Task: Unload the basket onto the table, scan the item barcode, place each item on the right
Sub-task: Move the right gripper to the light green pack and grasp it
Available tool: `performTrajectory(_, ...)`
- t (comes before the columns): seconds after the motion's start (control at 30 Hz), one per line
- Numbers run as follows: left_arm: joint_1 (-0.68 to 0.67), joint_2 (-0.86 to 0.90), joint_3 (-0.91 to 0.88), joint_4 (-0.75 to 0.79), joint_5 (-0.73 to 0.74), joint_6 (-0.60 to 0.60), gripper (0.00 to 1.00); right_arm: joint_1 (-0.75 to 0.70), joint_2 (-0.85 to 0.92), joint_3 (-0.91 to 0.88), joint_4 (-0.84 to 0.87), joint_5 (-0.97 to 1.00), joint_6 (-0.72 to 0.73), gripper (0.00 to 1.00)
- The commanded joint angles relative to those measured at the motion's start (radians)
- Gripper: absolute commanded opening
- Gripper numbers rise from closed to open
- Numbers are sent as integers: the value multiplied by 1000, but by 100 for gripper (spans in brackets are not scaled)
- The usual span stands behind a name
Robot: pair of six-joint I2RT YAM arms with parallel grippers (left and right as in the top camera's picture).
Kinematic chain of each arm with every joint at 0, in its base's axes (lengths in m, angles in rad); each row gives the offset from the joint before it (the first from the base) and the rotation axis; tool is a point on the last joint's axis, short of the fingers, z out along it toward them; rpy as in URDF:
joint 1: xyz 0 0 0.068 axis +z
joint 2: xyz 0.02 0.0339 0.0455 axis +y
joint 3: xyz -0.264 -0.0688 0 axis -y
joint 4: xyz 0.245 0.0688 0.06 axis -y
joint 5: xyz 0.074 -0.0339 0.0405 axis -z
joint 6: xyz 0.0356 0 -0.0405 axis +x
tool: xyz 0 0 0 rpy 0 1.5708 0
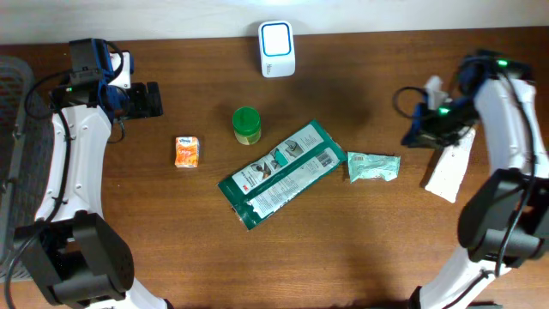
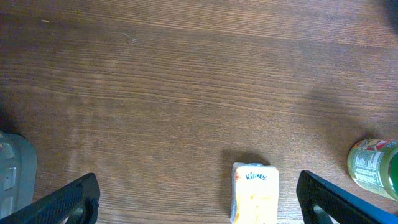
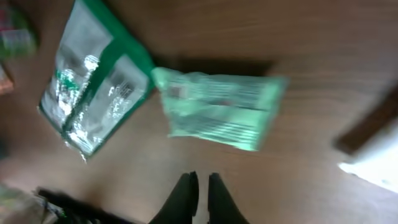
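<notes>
Six loose things are lying on the brown wooden desk (image 1: 171, 249), one of each kind. One white rounded-square scanner with a blue-lit face (image 1: 276, 49) is sitting at twelve o'clock. One green round-lidded jar (image 1: 246, 125) is standing just toward eleven o'clock of the middle. One small orange-and-white tissue pack (image 1: 187, 152) is lying toward nine o'clock. One large flat green-and-white packet (image 1: 281, 173) is occupying the middle. One pale green crinkled pouch (image 1: 373, 166) and one long white flat packet (image 1: 450, 169) are lying toward three o'clock. One grey mesh basket (image 1: 13, 86) is showing at the nine o'clock edge. Two pincers are showing: the left pincer (image 1: 156, 99) and the right pincer (image 3: 200, 186).
</notes>
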Motion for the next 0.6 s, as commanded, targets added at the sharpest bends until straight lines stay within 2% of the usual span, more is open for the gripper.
performTrajectory(0.0, 1, 7, 19, 1, -3, 5, 99, 84, -21, -35, 30, 79, 124, 4)
performTrajectory(0.07, 1, 7, 19, 1, -3, 5, 99, 135, -21, -81, 76, 132, 192, 4)
performTrajectory(0.27, 1, 7, 19, 1, -3, 5, 99, 226, -21, -251, 239, 262, 275, 4)
performTrajectory(0.57, 1, 7, 19, 1, -3, 5, 99, 231, -19, -408, 382, 327, 279, 4)
